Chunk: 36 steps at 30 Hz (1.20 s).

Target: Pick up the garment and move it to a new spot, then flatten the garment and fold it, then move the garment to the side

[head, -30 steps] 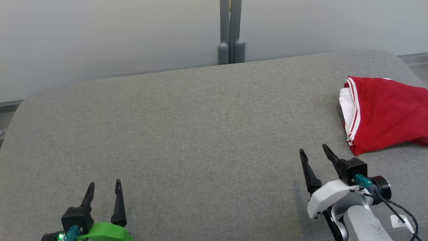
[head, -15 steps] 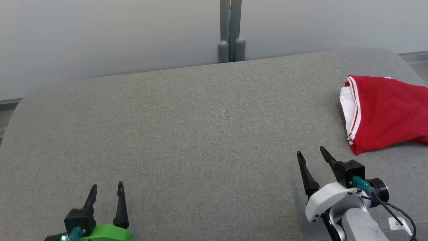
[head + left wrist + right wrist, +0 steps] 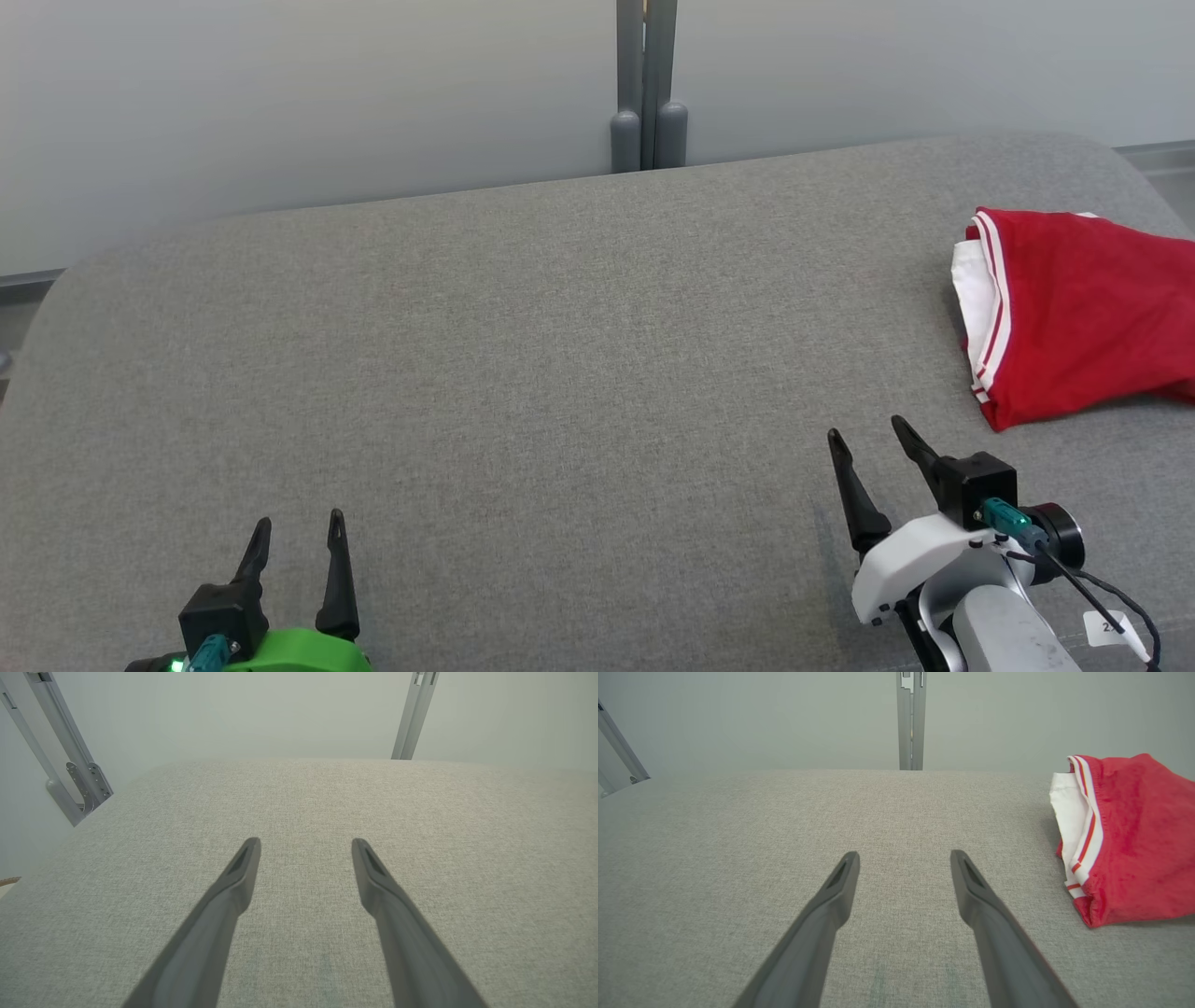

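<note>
Both left claw (image 3: 300, 519) and right claw (image 3: 866, 427) hang open, empty, barely shifted; folded red-and-white cloth garment (image 3: 1083, 317) sits aside at two o'clock, so task seems complete.

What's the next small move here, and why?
Probably close both grippers where they are and leave the red fabric garment with white striped trim: it lies folded at the right edge of the grey cloth-covered table, and both grippers are open and empty.
</note>
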Motion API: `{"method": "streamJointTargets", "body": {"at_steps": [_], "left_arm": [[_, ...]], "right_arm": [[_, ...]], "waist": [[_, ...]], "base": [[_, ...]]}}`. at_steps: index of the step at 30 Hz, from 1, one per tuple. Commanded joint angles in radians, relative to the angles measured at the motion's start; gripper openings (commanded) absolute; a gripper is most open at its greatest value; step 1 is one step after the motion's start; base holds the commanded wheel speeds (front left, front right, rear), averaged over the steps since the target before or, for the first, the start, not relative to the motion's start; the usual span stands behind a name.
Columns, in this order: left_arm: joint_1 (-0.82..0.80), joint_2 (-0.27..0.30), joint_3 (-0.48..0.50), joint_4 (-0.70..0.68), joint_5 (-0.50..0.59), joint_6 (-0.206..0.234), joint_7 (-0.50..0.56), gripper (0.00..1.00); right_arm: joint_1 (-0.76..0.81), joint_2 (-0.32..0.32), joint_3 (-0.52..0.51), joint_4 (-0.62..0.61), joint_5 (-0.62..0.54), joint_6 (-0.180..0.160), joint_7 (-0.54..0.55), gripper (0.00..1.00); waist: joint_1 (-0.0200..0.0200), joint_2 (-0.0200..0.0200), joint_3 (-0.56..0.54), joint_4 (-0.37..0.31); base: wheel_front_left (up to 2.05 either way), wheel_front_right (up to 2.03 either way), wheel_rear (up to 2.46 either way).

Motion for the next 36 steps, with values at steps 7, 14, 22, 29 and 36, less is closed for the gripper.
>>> {"method": "streamJointTargets", "body": {"at_steps": [7, 14, 22, 29, 36], "left_arm": [[0.0, -0.002, 0.002, 0.019, -0.004, -0.005, 0.002, 0.0], [-0.015, -0.004, 0.018, 0.033, -0.112, -0.01, 0.04, 0.0], [-0.022, -0.003, 0.022, 0.009, -0.266, -0.016, 0.072, 0.0], [-0.031, -0.002, 0.028, -0.008, -0.388, -0.022, 0.101, 0.0], [-0.04, -0.001, 0.034, -0.02, -0.485, -0.026, 0.125, 0.0]], "right_arm": [[0.006, 0.002, -0.002, 0.015, 0.004, 0.0, 0.002, 0.0], [0.015, 0.003, -0.027, 0.017, 0.117, 0.0, 0.041, 0.0], [0.028, 0.003, -0.04, -0.021, 0.279, 0.0, 0.073, 0.0], [0.036, 0.003, -0.054, -0.048, 0.408, 0.0, 0.102, 0.0], [0.04, 0.003, -0.066, -0.068, 0.509, 0.0, 0.125, 0.0]], "waist": [[0.0, 0.0, 0.002, 0.001], [0.0, 0.0, 0.002, 0.002], [0.0, 0.0, 0.002, 0.004], [0.0, 0.0, 0.002, 0.006], [0.0, 0.0, 0.002, 0.007]], "base": [[0.0, 0.0, 0.0], [0.0, 0.0, 0.0], [0.0, 0.0, 0.0], [0.0, 0.0, 0.0], [0.0, 0.0, 0.0]]}}
